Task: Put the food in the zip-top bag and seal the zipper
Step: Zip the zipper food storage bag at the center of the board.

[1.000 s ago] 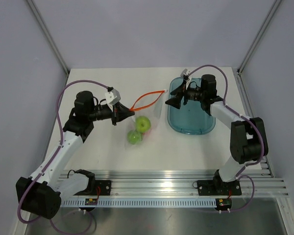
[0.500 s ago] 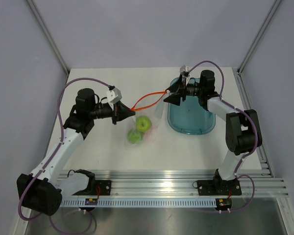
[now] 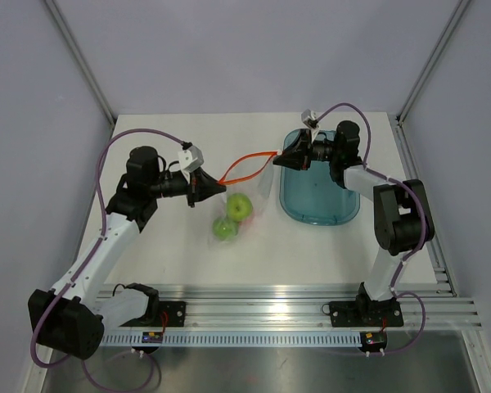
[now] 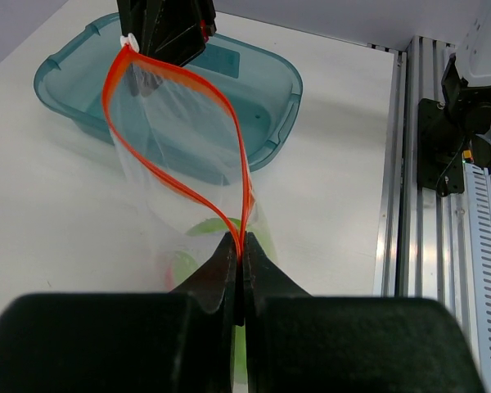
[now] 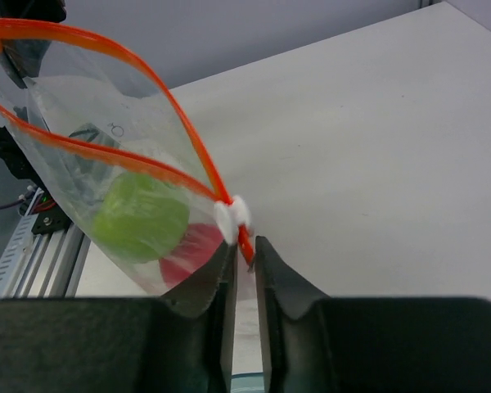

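We judged toy fruit (image 5: 139, 214) bagged, sealing step in hand. Left gripper (image 4: 241, 250) clenched zipper (image 5: 65, 37) end; right gripper (image 5: 244, 250) straddled slider (image 5: 231, 214) end, grip untellable. Next move needed slider drawn along mouth.

The right gripper (image 3: 286, 157) has been kept almost in place in the top view, over the left rim of the teal tray (image 3: 327, 201) at the right end of the zipper (image 3: 244, 164). Its jaws have been narrowed from wide apart to a slim gap around that end.
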Robot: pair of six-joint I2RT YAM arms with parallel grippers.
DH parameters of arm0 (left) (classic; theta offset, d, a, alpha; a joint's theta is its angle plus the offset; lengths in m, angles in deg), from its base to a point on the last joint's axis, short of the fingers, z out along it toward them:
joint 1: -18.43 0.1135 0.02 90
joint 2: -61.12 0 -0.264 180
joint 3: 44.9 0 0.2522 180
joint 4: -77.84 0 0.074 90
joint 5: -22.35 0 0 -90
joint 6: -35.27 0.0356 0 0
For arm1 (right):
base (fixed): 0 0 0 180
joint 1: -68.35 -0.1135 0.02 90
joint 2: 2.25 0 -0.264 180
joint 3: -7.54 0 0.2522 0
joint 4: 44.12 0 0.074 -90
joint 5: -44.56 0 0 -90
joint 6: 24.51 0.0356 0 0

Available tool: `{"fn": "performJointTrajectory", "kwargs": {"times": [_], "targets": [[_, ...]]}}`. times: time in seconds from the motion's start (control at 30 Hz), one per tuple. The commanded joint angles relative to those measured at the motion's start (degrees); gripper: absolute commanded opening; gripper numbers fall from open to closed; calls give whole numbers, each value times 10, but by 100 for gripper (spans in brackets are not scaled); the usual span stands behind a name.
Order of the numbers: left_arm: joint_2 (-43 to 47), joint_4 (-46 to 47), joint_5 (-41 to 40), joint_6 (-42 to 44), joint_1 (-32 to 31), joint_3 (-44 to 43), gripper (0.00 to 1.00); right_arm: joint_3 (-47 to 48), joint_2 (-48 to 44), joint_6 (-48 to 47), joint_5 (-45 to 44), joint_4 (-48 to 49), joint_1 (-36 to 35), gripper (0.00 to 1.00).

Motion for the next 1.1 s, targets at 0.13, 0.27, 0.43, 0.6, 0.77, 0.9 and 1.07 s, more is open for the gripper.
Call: {"fn": "performJointTrajectory", "kwargs": {"times": [0.13,0.27,0.43,0.6,0.77,0.9,1.07], "targets": [[-1,8,-11,13,4,-29,0,-42,-18,129,-6,179,-1,0],[-6,4,-14,16,5,-32,0,-90,-35,200,-28,282,0,0],[-13,-11,-35,28,8,-45,0,-134,-72,217,-63,315,-1,0],[-29,-23,-57,43,14,-67,5,-159,-126,143,-101,199,-7,0],[-54,-94,-53,75,23,-126,75,-138,-213,-101,-168,-94,-40,0],[-46,-115,-113,66,37,-156,92,-90,-217,-169,-196,-274,-56,0],[-42,-100,-137,23,41,-185,99,-72,-193,-174,-218,-312,-78,0]]}}
